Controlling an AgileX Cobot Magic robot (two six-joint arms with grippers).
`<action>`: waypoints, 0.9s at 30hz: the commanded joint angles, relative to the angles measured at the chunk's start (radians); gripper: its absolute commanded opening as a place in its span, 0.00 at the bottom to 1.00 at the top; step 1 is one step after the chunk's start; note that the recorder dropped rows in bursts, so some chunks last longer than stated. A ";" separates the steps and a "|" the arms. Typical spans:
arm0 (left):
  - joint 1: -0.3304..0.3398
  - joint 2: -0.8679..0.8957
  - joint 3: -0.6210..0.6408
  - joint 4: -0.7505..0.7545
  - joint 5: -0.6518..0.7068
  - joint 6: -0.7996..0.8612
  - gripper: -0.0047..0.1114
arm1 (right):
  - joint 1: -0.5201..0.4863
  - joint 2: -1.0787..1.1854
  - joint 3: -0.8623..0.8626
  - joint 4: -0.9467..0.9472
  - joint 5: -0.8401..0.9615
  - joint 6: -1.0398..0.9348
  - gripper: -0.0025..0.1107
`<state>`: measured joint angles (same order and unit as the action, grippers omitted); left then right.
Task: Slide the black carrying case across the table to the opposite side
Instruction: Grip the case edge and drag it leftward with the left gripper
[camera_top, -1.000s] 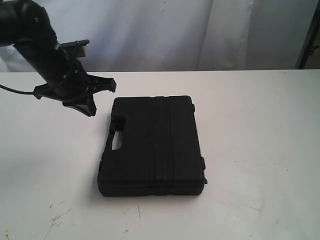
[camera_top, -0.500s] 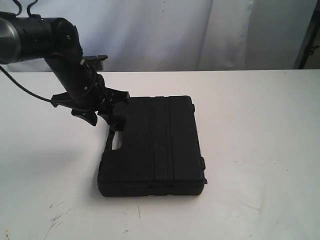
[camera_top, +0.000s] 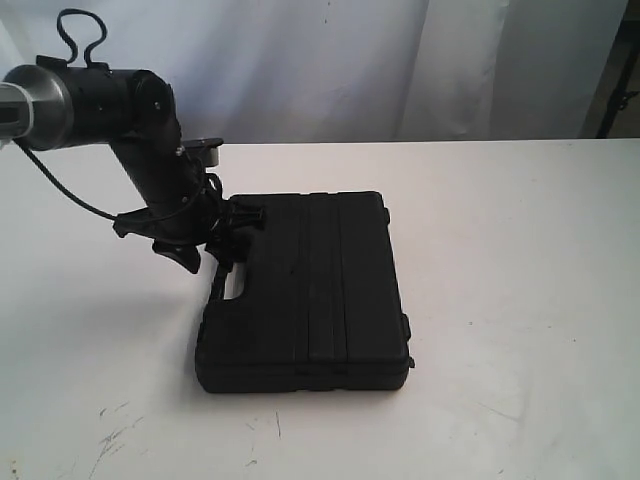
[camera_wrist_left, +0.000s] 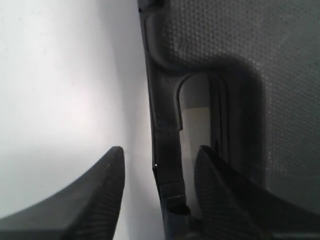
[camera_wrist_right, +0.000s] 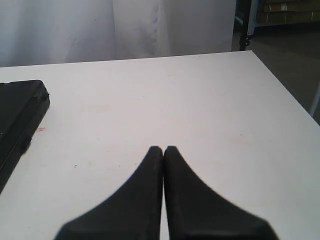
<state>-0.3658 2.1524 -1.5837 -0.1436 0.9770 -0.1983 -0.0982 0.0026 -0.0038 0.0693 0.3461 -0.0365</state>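
1. The left hand (camera_wrist_left: 160, 151) is spread open and grasps nothing. Its fingers (camera_wrist_left: 102, 192) straddle the handle bar (camera_wrist_left: 165, 135) of the case (camera_top: 310, 290), one outside it over the bare surface (camera_top: 520, 250) and the other over the handle slot (camera_wrist_left: 194, 102). I cannot tell whether either finger touches the plastic.
2. The right hand (camera_wrist_right: 163, 150) is clenched shut and empty. It hangs over bare surface with only a corner of the case at the rim of its view, and it is out of sight in the exterior view.
3. The case lies flat about the middle of the surface, well clear of the far edge. Its handle side faces the left edge and its latches (camera_top: 407, 327) face the right edge.
4. Handling, as a judgement:
   - The shell looks like stiff moulded plastic, so it should neither flex nor crush under a firm grip.
   - Its pebbled skin should keep the pads from slipping.
   - The weight depends on the contents, which cannot be seen.
   - The broad flat base on a smooth surface should slide readily.
5. The handle bar looks like the best hold, being narrow enough to close on. It sits off-centre on one side, so the case is likely to swing as it is dragged. A low, steady pull should suit, keeping off the latches.
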 joint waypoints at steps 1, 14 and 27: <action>-0.006 0.014 -0.004 -0.011 -0.012 -0.010 0.42 | -0.005 -0.003 0.004 -0.001 0.000 -0.009 0.02; -0.006 0.075 -0.004 -0.038 -0.053 -0.010 0.42 | -0.005 -0.003 0.004 -0.001 0.000 -0.005 0.02; -0.006 0.081 -0.004 -0.026 -0.034 -0.005 0.14 | -0.005 -0.003 0.004 -0.001 0.000 -0.005 0.02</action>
<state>-0.3658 2.2368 -1.5837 -0.1808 0.9281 -0.2008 -0.0982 0.0026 -0.0038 0.0693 0.3461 -0.0365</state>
